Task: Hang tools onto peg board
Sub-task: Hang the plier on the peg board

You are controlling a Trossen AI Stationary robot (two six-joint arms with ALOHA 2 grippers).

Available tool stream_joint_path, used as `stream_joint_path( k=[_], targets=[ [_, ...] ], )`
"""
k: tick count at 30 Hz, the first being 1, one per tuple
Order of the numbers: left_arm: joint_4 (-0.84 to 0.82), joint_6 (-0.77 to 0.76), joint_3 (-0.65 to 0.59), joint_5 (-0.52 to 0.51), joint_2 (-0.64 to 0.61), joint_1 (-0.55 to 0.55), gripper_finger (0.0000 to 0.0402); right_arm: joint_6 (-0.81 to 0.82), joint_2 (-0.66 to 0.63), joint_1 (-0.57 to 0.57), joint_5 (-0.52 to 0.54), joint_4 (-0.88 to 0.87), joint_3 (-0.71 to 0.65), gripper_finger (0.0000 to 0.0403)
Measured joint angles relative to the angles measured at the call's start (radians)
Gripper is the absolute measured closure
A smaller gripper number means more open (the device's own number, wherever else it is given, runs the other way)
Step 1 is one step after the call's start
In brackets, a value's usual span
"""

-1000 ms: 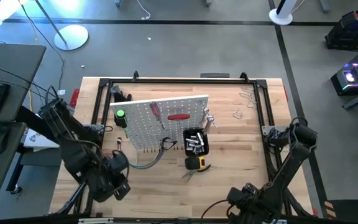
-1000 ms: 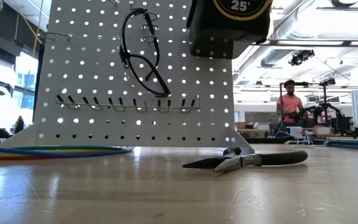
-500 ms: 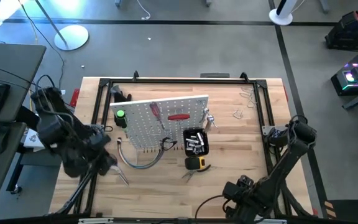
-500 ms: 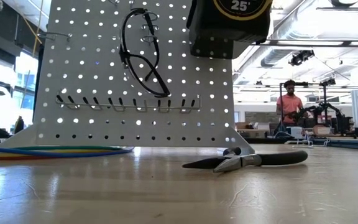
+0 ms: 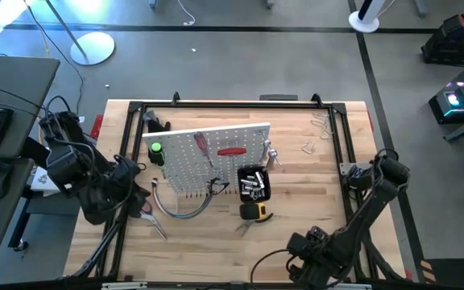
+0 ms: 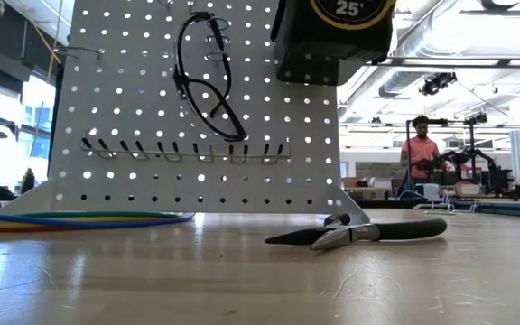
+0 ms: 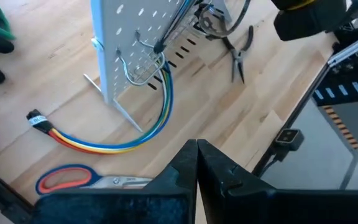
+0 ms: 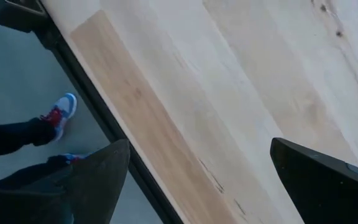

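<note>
The white peg board (image 5: 208, 157) stands upright mid-table with a green-handled screwdriver (image 5: 156, 150), a red-handled one (image 5: 202, 145) and a black bin (image 5: 254, 184) on it. Red-handled scissors (image 7: 73, 179) lie flat on the wood at the near left. Black-handled pliers (image 6: 359, 233) sit in front of the board and a yellow tape measure hangs at its face. My left gripper (image 7: 196, 149) is shut, empty, raised above the table's left side, short of the scissors. My right gripper (image 8: 197, 186) stands open over the near edge (image 5: 304, 246), holding nothing.
A curved bundle of coloured cables (image 7: 117, 140) runs from the board's foot across the wood. Metal clamps (image 5: 321, 121) lie at the far right. A black frame (image 5: 353, 153) rims the table. A person's shoes (image 8: 58, 112) show on the floor past the near edge.
My left gripper, shut throughout, has pulled back from the near-left part of the table toward the left edge and risen, tipping as it went. The scissors now show lying where it had been. My right arm has barely shifted.
</note>
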Motion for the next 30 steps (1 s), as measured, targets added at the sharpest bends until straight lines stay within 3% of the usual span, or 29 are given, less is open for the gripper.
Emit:
stream_joint_path(
  k=[9,17,20,25,30],
  targets=[
    [0.01,0.077,0.0,0.0,0.03,-0.002,0.0401,-0.042,-0.001,-0.045,0.046,0.138,0.0,0.0018],
    [0.002,0.097,0.0,-0.001,0.028,-0.032,0.0401,0.079,-0.001,-0.126,-0.026,0.216,0.0,0.0019],
    [-0.014,0.093,0.0,-0.002,0.028,-0.053,0.0401,0.083,-0.001,-0.162,-0.044,0.234,0.0,0.0037],
    [-0.014,0.086,0.0,-0.038,0.029,-0.087,0.0401,0.097,-0.001,-0.21,-0.017,0.308,0.0,0.0127],
    [-0.013,0.068,0.0,-0.07,0.029,-0.114,0.0401,0.076,-0.001,-0.225,0.074,0.388,0.011,0.0305]
  ],
)
